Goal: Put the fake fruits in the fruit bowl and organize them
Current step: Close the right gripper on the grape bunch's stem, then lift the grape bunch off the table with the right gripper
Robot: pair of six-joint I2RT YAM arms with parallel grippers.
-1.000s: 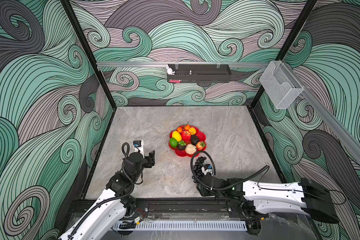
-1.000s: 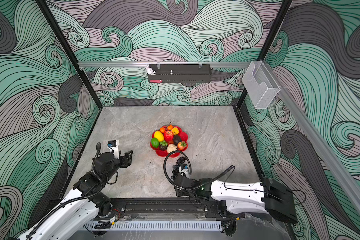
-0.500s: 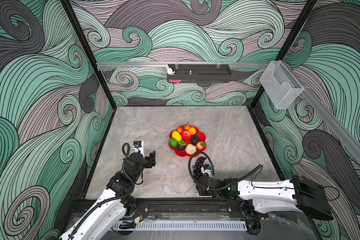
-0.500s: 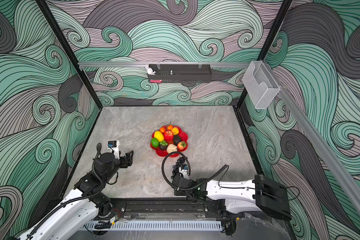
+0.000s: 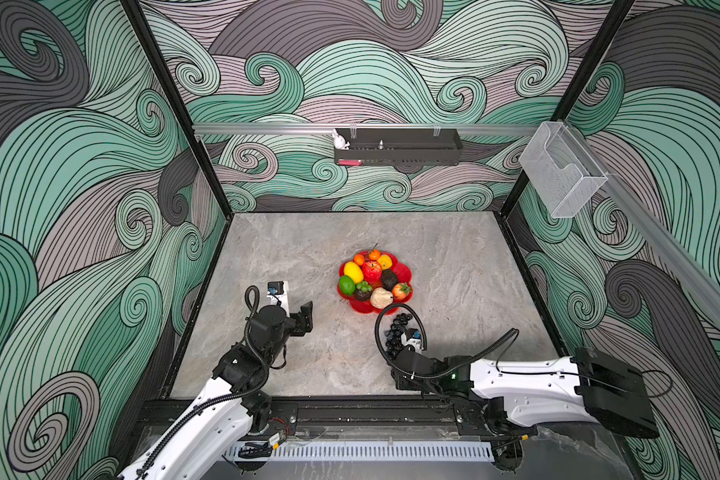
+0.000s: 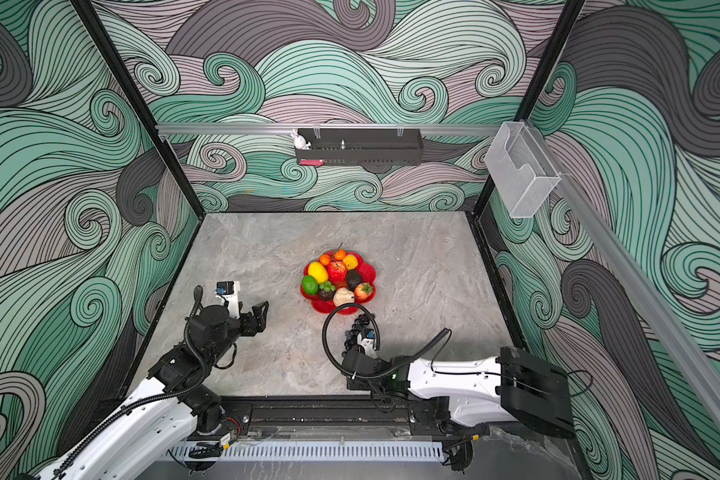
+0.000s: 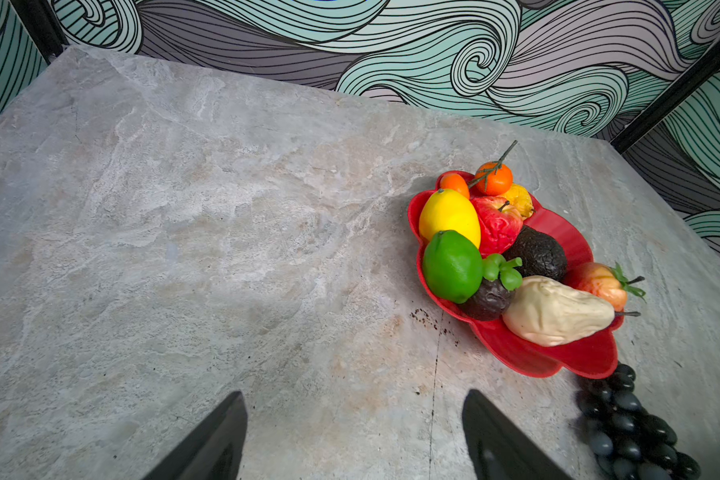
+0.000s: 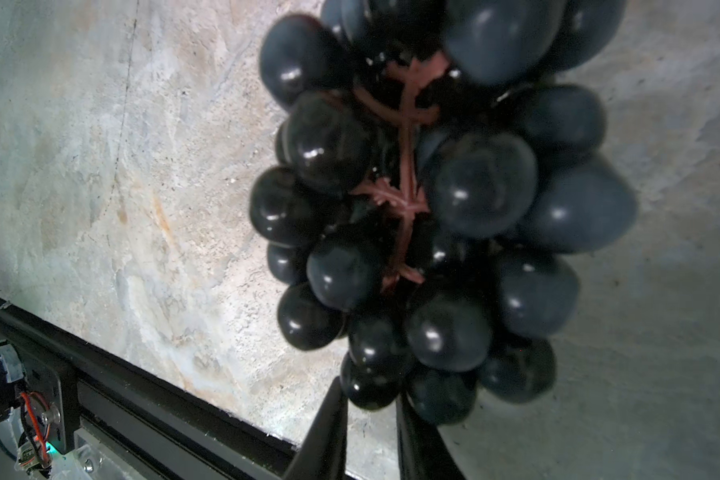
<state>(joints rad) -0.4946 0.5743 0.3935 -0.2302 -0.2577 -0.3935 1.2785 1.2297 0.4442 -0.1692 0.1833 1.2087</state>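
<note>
Grape bunch (image 5: 396, 330) lies on the table (image 5: 308, 249) at the fruit bowl's (image 5: 360, 307) five o'clock rim, long axis twelve-to-six, near end between the right gripper's (image 8: 368, 397) nearly closed jaws, grip uncertain; left gripper (image 7: 353, 392), jaws apart, sits at eight o'clock.

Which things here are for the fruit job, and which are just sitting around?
For the job:
- fruit bowl
- lemon, lime, apple, avocado, strawberry and oranges, all in the bowl
- grape bunch, not yet in the bowl

Just there:
- black wall tray
- white bunny at its end
- clear wall holder
</note>
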